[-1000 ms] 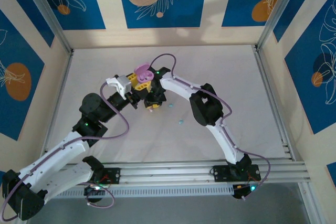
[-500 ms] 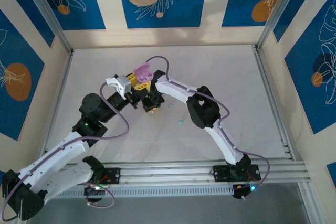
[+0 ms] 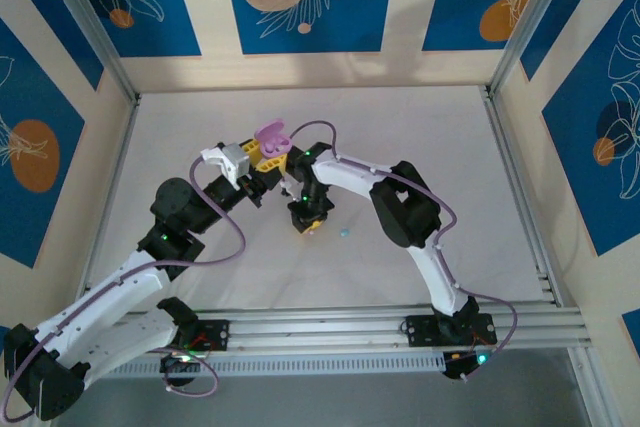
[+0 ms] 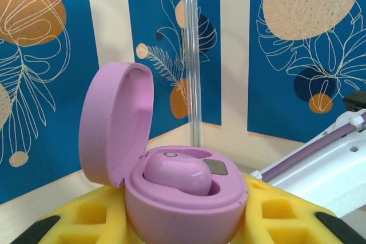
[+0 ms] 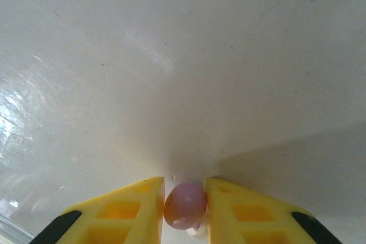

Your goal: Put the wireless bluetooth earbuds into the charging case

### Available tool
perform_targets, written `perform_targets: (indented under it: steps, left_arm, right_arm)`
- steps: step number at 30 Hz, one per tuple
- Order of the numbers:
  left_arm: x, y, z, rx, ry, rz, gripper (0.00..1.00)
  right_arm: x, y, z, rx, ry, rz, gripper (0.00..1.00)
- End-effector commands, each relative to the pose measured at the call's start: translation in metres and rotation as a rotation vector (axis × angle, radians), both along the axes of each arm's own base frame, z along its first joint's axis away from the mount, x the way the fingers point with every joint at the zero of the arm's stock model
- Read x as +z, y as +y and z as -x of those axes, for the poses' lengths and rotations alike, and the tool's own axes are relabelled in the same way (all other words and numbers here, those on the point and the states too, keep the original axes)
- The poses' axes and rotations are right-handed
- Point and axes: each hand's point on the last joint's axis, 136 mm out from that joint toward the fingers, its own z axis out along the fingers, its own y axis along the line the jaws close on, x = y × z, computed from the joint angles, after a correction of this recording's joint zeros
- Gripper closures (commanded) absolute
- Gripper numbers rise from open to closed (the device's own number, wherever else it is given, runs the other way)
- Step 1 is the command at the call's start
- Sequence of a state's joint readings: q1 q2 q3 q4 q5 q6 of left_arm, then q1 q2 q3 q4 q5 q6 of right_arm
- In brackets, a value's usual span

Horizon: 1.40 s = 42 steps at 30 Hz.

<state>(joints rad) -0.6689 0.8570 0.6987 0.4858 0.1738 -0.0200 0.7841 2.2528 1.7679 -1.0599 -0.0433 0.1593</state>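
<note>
Two pincers work near the middle of the worktop (image 3: 430, 147).

Left pincer (image 3: 268, 154): clenched on the charging case (image 4: 183, 210). The case is held upright above the worktop, closer to the far edge than to the near edge. Its lower body sits between the yellow pads (image 4: 91, 215). The lid (image 4: 114, 124) stands hinged open, on the left in the left wrist view. One seated earbud (image 4: 177, 175), pink, lies in the case body, with a small grey part beside it.

Right pincer (image 3: 309, 223): pointed down at the worktop, toward the near edge from the case and apart from it. Its yellow fingers (image 5: 143, 204) are clenched on a second pink earbud (image 5: 185, 205), touching it on both sides. Whether this earbud rests on the worktop or is lifted cannot be told.

One light blue earbud (image 3: 345, 232) lies on the worktop just beside the right pincer, on the side toward the right edge, not touching it.
</note>
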Motion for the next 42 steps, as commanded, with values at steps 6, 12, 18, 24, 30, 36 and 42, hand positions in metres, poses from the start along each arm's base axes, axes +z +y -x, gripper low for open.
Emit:
perform_targets:
  steps: [6,12,18,24,30,36,42]
  left_arm:
    - [0.021,0.002,0.006,-0.009,-0.042,0.051,0.65]
    - [0.02,0.002,0.006,-0.009,-0.042,0.052,0.65]
    - [0.021,0.002,0.005,-0.007,-0.043,0.056,0.65]
    - [0.022,0.001,0.005,-0.013,-0.044,0.056,0.65]
    - [0.021,0.001,0.006,-0.016,-0.04,0.06,0.65]
    - [0.021,0.001,0.005,-0.013,-0.04,0.062,0.65]
    - [0.021,0.002,0.005,-0.007,-0.041,0.059,0.65]
  right_arm:
    - [0.003,-0.007,-0.004,0.008,-0.052,0.083,0.69]
    - [0.004,-0.015,-0.007,-0.123,-0.082,0.178,0.66]
    - [0.003,-0.009,0.003,-0.16,-0.102,0.213,0.67]
    - [0.002,-0.013,-0.002,-0.117,-0.199,0.288,0.68]
    - [0.002,-0.017,-0.011,-0.095,-0.252,0.306,0.67]
    - [0.001,-0.008,-0.013,-0.133,-0.216,0.253,0.65]
    - [-0.001,0.002,-0.004,-0.183,-0.134,0.191,0.69]
